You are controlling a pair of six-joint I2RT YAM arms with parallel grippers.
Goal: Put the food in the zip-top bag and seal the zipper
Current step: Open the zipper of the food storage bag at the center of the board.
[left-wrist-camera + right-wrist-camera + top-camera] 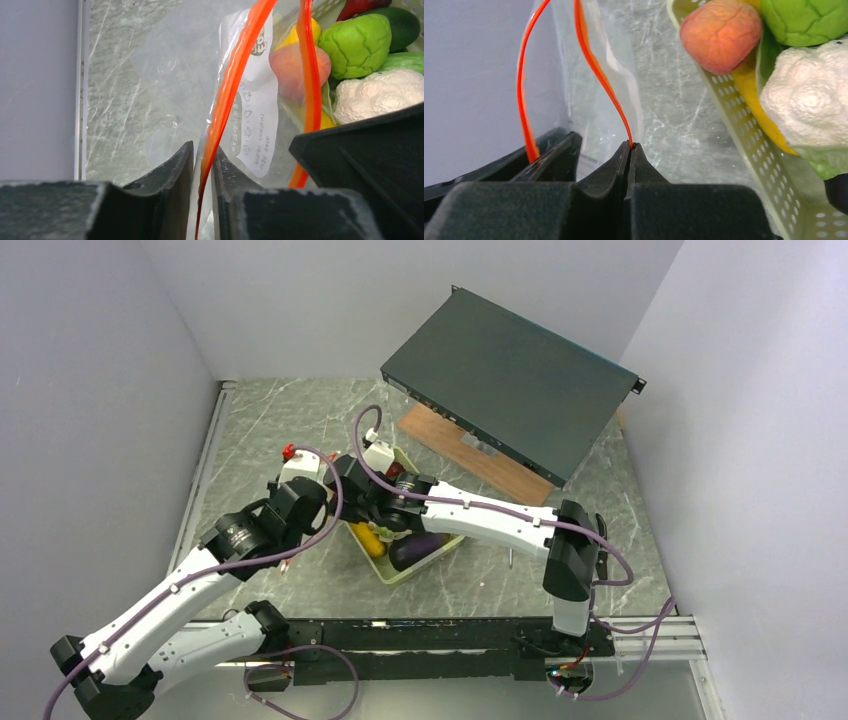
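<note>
Zip-top bag sat just ahead of both grippers, right gripper clamped on one zipper lip, left gripper nearly closed around the other (couldn't tell if pinching), food beside it in the basket, so I'd grip firmly before spreading.

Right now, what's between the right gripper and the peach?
Right wrist view: bare marble table, then the basket's perforated wall, separate the right gripper from the peach.

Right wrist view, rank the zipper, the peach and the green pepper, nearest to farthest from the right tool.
1. zipper, pinched in the right tool, centre.
2. peach, upper right.
3. green pepper, beyond it, top right corner.
</note>
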